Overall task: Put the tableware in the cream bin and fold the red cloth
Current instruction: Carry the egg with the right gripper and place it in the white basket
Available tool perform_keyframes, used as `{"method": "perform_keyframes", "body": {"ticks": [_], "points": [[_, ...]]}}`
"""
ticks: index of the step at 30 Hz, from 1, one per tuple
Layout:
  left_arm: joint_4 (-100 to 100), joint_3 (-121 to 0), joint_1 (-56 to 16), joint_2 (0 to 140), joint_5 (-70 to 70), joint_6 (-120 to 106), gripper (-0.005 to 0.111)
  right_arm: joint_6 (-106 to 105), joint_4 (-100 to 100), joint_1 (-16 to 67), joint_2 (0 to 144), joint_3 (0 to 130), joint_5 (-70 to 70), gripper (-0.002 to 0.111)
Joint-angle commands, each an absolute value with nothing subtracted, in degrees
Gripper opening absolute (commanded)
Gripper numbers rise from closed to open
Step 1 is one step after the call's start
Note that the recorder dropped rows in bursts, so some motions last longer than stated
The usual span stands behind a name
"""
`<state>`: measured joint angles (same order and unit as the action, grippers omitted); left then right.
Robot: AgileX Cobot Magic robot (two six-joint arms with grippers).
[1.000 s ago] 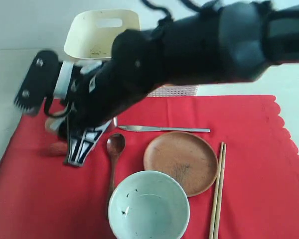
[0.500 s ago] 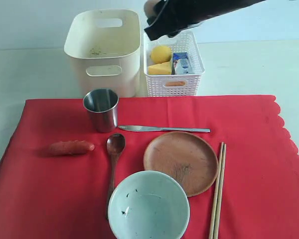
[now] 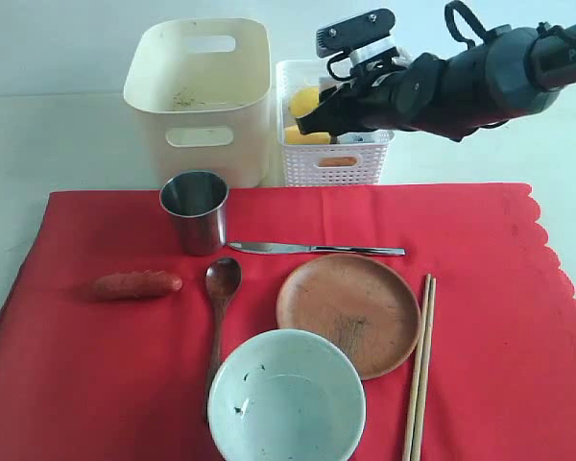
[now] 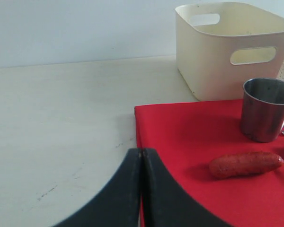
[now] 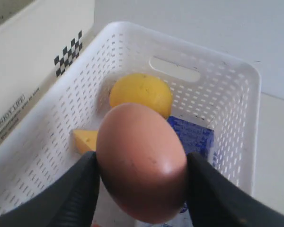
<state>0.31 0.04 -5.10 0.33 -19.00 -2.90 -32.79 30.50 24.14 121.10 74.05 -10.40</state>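
Your right gripper pinches an egg between its jaws, above the white lattice basket at the far side. In the basket lie a lemon, a cheese wedge and a blue milk carton. Your left gripper has its jaws pressed together, holding nothing, at the left edge of the red cloth (spread flat, unfolded).

On the cloth the steel cup stands far left, with the silver knife to its right. The wooden spoon lies left of the wooden plate, and the pale bowl is nearest. The chopsticks lie right of the plate and a sausage lies left of the spoon. The cream bin stands just left of the basket, beyond the cloth's far edge.
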Motion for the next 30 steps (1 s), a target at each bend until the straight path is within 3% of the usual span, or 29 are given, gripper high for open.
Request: {"method": "perform_keyframes", "body": {"ticks": [1, 10, 13, 24, 26, 30], "points": [[0.0, 0.0, -5.0, 0.0, -18.5, -2.8, 0.003, -32.8, 37.0, 24.0, 120.8, 75.2, -11.3, 0.009], [0.0, 0.0, -5.0, 0.0, -18.5, -2.8, 0.003, -33.4, 37.1, 24.0, 120.8, 75.2, -9.4, 0.072], [0.0, 0.0, -5.0, 0.0, -18.5, -2.8, 0.003, -33.5, 37.1, 24.0, 120.7, 75.2, -8.2, 0.078], [0.0, 0.0, -5.0, 0.0, -18.5, -2.8, 0.003, -37.9, 37.0, 24.0, 112.1, 75.2, 2.3, 0.076], [0.0, 0.0, -5.0, 0.0, -18.5, -2.8, 0.003, -38.5, 36.0, 24.0, 109.7, 75.2, 5.4, 0.067], [0.0, 0.0, -5.0, 0.0, -18.5, -2.8, 0.003, -39.0, 32.8, 24.0, 104.6, 75.2, 11.5, 0.037]]}}
